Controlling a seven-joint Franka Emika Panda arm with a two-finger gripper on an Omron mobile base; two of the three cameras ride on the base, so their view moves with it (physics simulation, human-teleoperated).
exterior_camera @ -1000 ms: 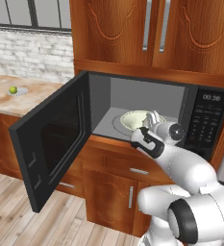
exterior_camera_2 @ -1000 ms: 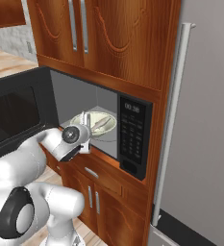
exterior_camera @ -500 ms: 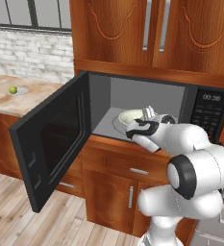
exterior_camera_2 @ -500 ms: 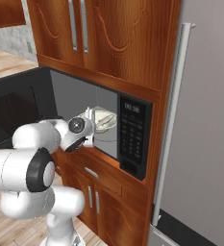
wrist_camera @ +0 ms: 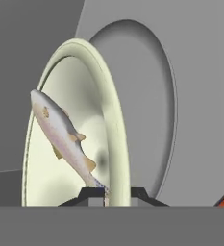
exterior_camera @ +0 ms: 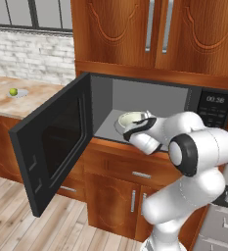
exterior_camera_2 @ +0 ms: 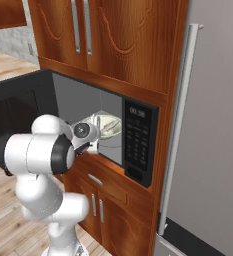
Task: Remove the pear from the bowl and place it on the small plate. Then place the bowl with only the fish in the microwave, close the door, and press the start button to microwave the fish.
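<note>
Inside the open microwave (exterior_camera: 149, 98) the pale bowl (exterior_camera: 130, 119) sits over the round glass turntable (wrist_camera: 156, 96). My gripper (wrist_camera: 108, 194) is shut on the bowl's near rim (wrist_camera: 119, 144). The fish (wrist_camera: 60, 132) lies alone across the bowl's inside. From the right I see the hand (exterior_camera_2: 86, 132) just in front of the bowl (exterior_camera_2: 108, 125), reaching in through the opening. The door (exterior_camera: 57, 147) hangs wide open to the left. On the counter at far left the pear (exterior_camera: 13, 91) rests on the small plate (exterior_camera: 21, 93).
The control panel (exterior_camera: 214, 109) is to the right of the opening. Wooden cabinet doors (exterior_camera: 149, 29) hang above, drawers (exterior_camera: 135, 174) sit below. A tall grey fridge (exterior_camera_2: 213, 125) stands to the right. The open door juts out over the floor at front left.
The elbow has swung up and to the right, and the hand has pushed a little deeper into the microwave. The bowl has barely shifted. The grip stays shut.
</note>
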